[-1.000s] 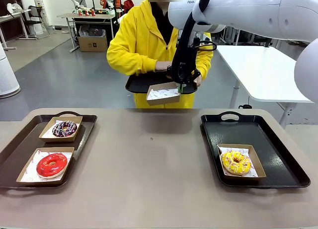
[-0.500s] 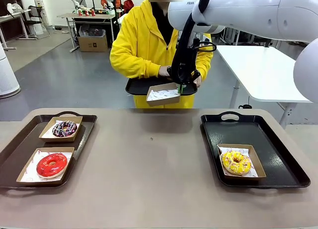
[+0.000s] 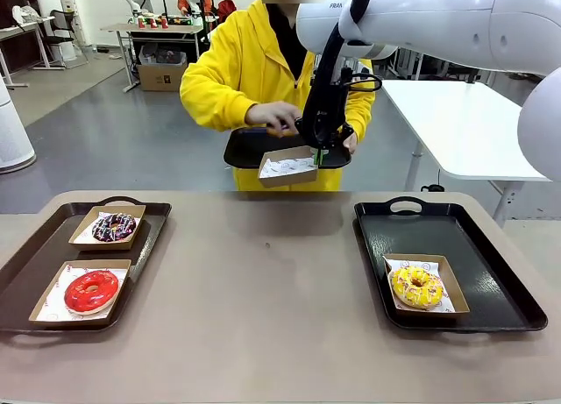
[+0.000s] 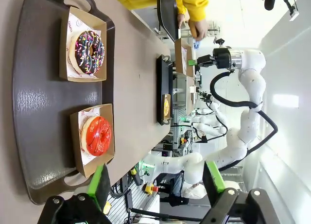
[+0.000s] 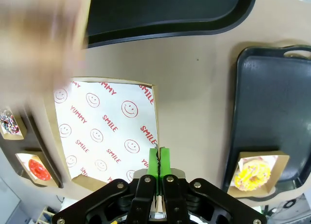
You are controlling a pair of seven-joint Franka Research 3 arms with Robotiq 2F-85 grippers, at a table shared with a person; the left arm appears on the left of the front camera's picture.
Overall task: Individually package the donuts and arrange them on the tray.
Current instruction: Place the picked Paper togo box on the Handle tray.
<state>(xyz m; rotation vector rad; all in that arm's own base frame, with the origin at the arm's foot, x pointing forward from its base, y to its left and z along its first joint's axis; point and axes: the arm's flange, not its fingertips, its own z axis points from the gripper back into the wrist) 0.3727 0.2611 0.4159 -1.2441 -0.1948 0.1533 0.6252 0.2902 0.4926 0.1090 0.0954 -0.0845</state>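
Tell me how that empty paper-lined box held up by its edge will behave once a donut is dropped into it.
The box hangs from one wall, pinched by the right pincer, so added weight would probably tilt its free side down. Its thin cardboard walls look bendable and may flex at the grip. The loose-looking paper liner might shift.

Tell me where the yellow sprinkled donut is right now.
In the front view the yellow donut sits in a paper-lined box on the black tray at the table's right side, near its front.
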